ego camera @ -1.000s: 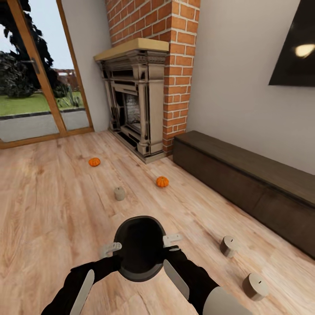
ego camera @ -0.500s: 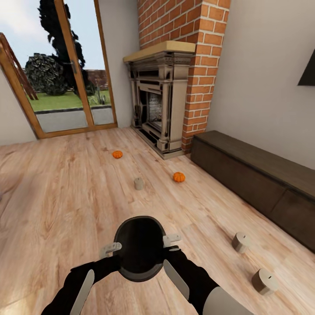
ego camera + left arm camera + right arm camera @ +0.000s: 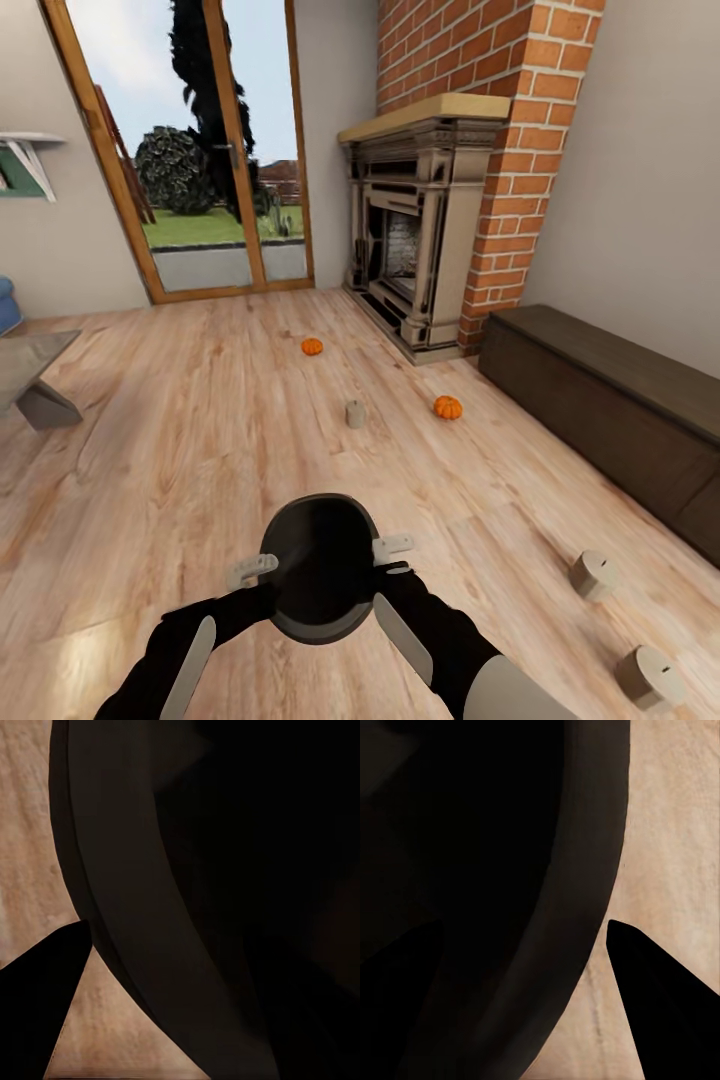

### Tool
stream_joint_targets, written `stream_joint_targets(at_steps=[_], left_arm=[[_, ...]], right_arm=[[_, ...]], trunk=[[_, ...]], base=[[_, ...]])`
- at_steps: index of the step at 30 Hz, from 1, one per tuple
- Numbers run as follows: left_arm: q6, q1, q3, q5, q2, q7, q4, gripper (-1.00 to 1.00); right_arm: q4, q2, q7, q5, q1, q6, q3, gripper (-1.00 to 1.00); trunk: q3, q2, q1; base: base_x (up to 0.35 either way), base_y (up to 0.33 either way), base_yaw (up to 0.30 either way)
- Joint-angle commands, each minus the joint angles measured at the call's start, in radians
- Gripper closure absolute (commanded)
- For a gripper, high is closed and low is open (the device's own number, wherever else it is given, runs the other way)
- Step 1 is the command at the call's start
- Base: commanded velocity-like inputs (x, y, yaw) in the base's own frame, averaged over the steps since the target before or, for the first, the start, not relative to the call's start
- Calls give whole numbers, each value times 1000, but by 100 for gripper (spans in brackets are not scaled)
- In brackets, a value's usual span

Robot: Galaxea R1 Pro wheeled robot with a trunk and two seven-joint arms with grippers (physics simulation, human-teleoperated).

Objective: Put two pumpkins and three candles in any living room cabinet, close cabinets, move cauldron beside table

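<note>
Camera swung left; both pincers (image 3: 252,572) (image 3: 392,547) stay clamped on the cauldron (image 3: 322,578) rim.

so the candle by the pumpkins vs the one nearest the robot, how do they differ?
The far candle stands upright on the wood floor between the two pumpkins; the near candle also stands upright, flat end up. The far one sits mid-floor; the near one stands closer to the cabinet. Both are stubby grey-beige cylinders.

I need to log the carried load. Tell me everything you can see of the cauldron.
The cauldron is a dark, round, matte pot with a thick rim and an empty black inside. It sits upright, mouth up, above the wooden floor, between the left gripper and right gripper, one at each side of its rim.
</note>
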Motion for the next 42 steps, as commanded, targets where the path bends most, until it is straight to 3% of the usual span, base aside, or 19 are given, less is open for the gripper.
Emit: stream_joint_targets(at_steps=[1, 42], left_arm=[[0, 0, 3, -4, 0, -1, 0, 100], [-1, 0, 3, -2, 0, -2, 0, 100]], right_arm=[[-26, 0, 4, -13, 0, -9, 1, 100], [-26, 0, 4, -11, 0, -9, 1, 100]], trunk=[[0, 0, 0], [0, 0, 0]], base=[[-1, 0, 292], [4, 0, 292]])
